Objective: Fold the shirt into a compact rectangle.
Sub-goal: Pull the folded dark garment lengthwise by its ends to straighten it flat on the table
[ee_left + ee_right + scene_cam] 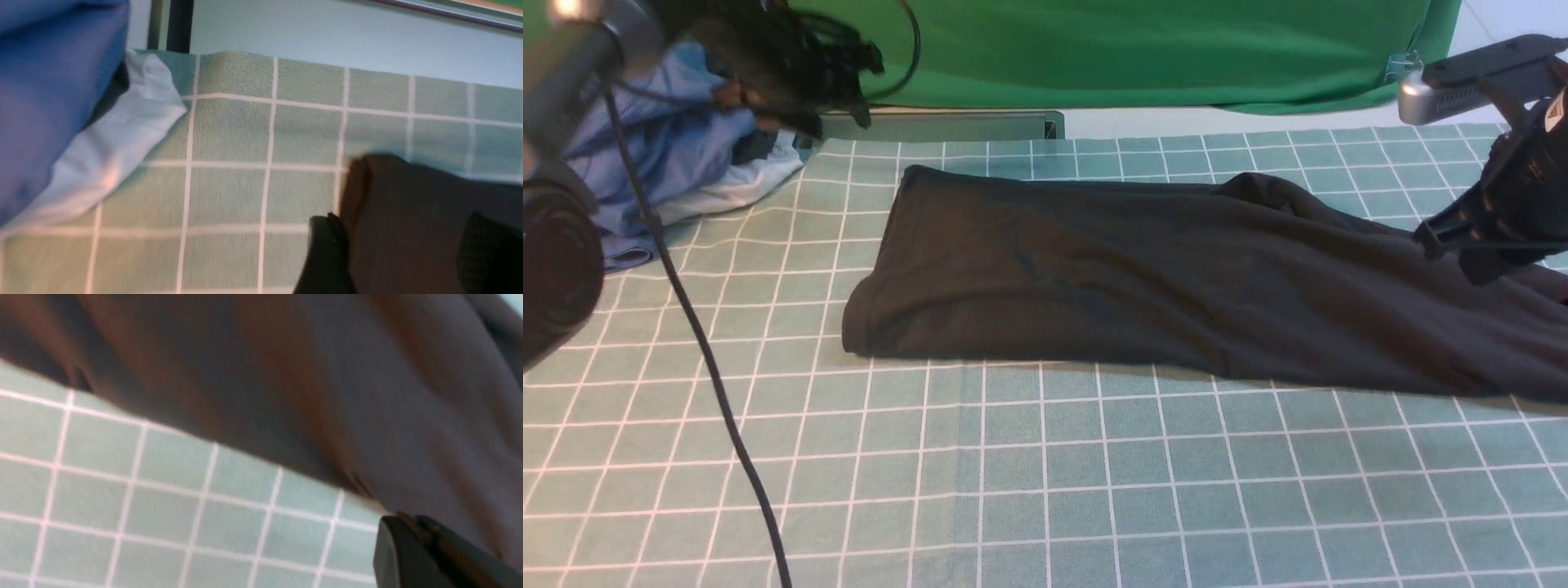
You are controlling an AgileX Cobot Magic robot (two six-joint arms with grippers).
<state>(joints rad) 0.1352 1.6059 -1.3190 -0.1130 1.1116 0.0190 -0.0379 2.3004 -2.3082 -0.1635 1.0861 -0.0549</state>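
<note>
The black shirt (1143, 278) lies in a long folded band across the checked tablecloth, from the middle out past the right edge. My left gripper (837, 118) is a blur, raised at the far left over the blue garments and away from the shirt. In the left wrist view the left gripper (408, 261) stands open, its fingers (327, 257) wide apart, with a corner of the shirt (408, 204) on the table below them. My right gripper (1441, 241) sits at the shirt's right end. Its fingers (412, 547) are shut, with nothing between them.
Blue and white garments (678, 163) are heaped at the far left, and they also show as blue and white garments (61, 122) in the left wrist view. A bright green cloth (1143, 49) hangs behind the table. A black cable (711, 367) runs down the left side. The checked tablecloth (1045, 474) covers the table.
</note>
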